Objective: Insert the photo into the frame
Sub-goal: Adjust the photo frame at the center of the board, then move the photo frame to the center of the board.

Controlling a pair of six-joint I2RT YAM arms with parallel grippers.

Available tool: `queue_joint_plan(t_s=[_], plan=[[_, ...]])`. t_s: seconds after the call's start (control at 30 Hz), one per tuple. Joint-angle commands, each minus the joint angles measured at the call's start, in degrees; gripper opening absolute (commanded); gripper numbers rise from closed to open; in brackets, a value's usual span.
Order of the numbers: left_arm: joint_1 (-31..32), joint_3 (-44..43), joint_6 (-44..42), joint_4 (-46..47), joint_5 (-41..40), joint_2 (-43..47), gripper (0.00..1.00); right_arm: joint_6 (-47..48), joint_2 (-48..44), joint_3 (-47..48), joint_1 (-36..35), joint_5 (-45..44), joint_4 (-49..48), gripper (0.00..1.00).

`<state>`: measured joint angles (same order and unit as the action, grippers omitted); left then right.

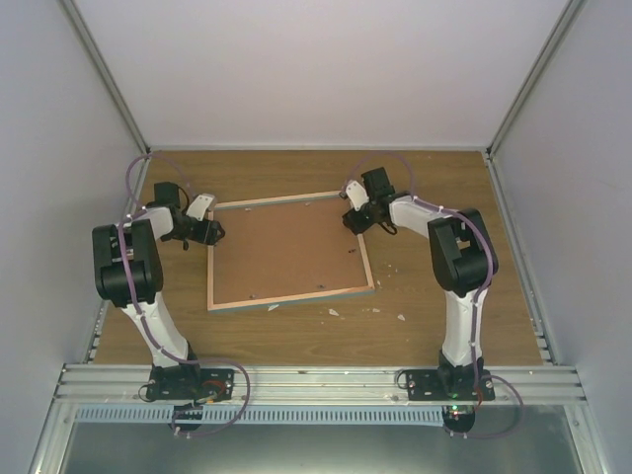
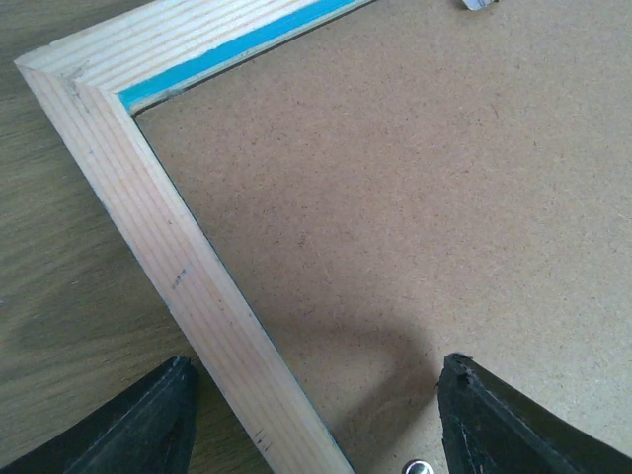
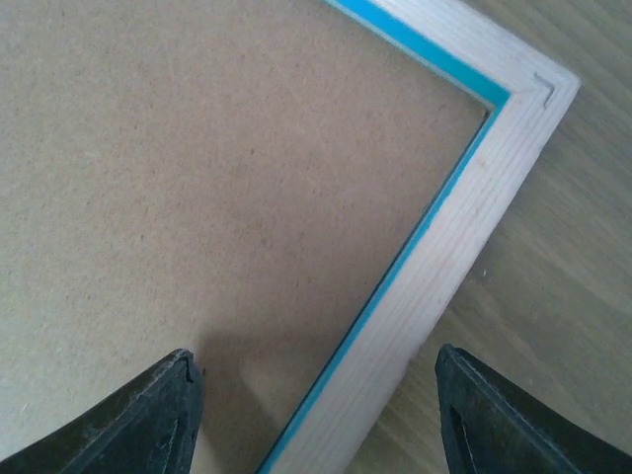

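Frame (image 1: 296, 296) lies back-up on the table (image 1: 296, 331), between the two tools, with the backing board (image 1: 286, 247) seated. Photo not in sight. Left tool (image 2: 316, 395) and right tool (image 3: 316, 385) are both spread, each straddling a wood rail, a corner just ahead. Risk: an uneven pinch or lift twists the frame and the board slips out.

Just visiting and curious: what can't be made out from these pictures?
- The photo: in no view; the backing board covers the frame opening, so anything under it is hidden.
- The frame's front: faces the table, all views.
- Metal bit, left wrist view: cut off by the bottom edge.
- White specks, top view: too small to identify.
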<state>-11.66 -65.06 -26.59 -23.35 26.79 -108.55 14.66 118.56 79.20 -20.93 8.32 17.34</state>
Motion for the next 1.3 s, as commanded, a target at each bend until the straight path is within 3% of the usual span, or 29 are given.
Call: queue_joint_plan(t_s=[0.0,0.17,0.3,0.53,0.67,0.73,0.87,1.0,1.27], plan=[[0.38,0.01,-1.17,0.54,-0.79,1.63,0.68,0.54,-1.39,-0.05,1.94,1.51,10.72,0.66],[0.49,-0.77,-3.04,-0.63,1.68,3.08,0.70,6.43,-7.79,-1.52,3.69,10.65,13.66,0.76],[2.59,-0.10,-7.09,-2.61,1.91,6.80,0.71,10.58,-11.57,-3.81,2.95,17.89,13.31,0.75],[9.70,4.42,-17.30,-7.61,4.77,14.95,0.62,14.46,-11.52,-4.11,-4.83,26.66,13.80,0.48],[15.63,9.69,-24.96,-11.74,4.01,16.42,0.51,15.70,-7.92,-4.96,-8.48,27.93,14.47,0.37],[16.87,13.57,-27.64,-11.68,2.47,17.05,0.42,15.73,-6.26,-5.90,-9.70,28.42,14.24,0.33],[18.24,20.36,-32.54,-9.24,-2.15,19.49,0.34,15.41,-2.28,-7.38,-10.58,28.35,14.49,0.23],[18.58,25.89,-38.27,-7.60,-5.40,23.30,0.30,15.21,-0.55,-7.53,-10.62,29.02,15.57,0.19],[18.81,26.45,-43.61,-11.82,-3.12,27.29,0.30,12.32,-5.66,-3.26,-11.23,36.12,14.24,0.23]])
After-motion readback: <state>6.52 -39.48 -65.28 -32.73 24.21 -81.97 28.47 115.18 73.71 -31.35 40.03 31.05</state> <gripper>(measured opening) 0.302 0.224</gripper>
